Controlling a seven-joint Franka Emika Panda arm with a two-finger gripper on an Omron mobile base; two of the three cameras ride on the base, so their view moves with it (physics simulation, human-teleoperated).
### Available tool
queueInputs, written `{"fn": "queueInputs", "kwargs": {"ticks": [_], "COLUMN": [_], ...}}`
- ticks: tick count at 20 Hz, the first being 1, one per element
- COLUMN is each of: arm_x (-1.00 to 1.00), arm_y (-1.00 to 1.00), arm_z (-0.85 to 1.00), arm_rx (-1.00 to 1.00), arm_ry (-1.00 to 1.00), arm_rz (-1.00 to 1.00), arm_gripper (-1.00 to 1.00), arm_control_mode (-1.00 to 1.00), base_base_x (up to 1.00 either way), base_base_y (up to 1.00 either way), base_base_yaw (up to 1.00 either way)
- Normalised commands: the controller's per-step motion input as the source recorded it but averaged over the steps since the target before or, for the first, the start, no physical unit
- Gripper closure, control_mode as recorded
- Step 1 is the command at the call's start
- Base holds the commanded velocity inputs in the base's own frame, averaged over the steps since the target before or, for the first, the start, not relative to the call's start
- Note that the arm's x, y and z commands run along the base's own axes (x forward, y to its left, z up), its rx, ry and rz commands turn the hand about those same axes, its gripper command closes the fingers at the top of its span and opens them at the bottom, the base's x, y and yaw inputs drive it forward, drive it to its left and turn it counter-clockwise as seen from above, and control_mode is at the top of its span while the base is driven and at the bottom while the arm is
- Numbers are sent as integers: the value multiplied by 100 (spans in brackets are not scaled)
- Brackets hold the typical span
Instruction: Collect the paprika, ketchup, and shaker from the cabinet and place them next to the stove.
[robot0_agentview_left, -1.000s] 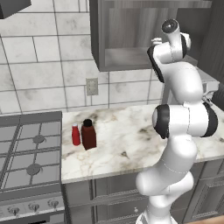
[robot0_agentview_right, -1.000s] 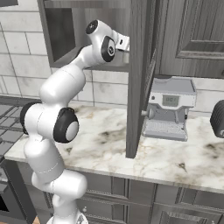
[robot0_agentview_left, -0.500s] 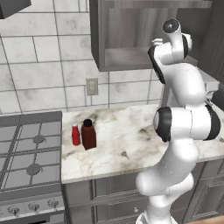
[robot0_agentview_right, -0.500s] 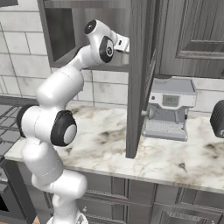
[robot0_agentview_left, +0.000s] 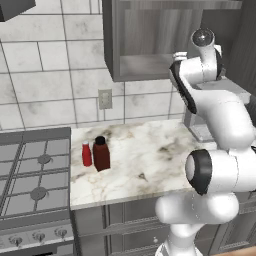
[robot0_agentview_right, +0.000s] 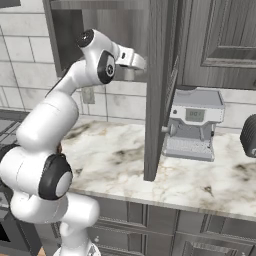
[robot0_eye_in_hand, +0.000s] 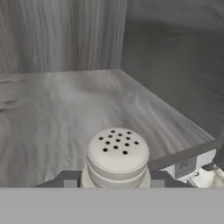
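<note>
Still clamped, end effector (robot0_eye_in_hand: 114, 183) on shaker (robot0_eye_in_hand: 116, 156) (cabinet (robot0_agentview_left: 150, 65))

No text, brand or number can be read anywhere in these views. The small display on the front of the coffee machine (robot0_agentview_right: 194, 115) shows faint marks — too blurred to make out — and the same panel seen from the hand camera is no clearer. The paprika (robot0_agentview_left: 101, 154) and the ketchup (robot0_agentview_left: 86, 154) on the counter show no label lettering at this size, and the shaker (robot0_eye_in_hand: 117, 156) carries only a pattern of holes on its top — no writing.
</note>
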Motion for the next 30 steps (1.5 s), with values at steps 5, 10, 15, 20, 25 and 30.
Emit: {"fn": "queueInputs", "kwargs": {"ticks": [5, 10, 15, 20, 25, 30], "arm_x": [-99, -91, -59, -34, -15, 1], "arm_y": [44, 61, 85, 81, 74, 62], "arm_z": [-51, -71, -76, -62, -57, -46], "arm_rx": [-7, -7, -9, -7, -6, -4], "arm_ry": [-1, 0, 1, 4, 3, 8], "arm_rz": [31, 37, 41, 39, 38, 37], "arm_gripper": [100, 100, 100, 100, 100, 100], "arm_control_mode": [-100, -100, -100, -100, -100, -100], "base_base_x": [0, 0, 0, 0, 0, 0], "base_base_y": [0, 0, 0, 0, 0, 0], "base_base_yaw": [0, 0, 0, 0, 0, 0]}}
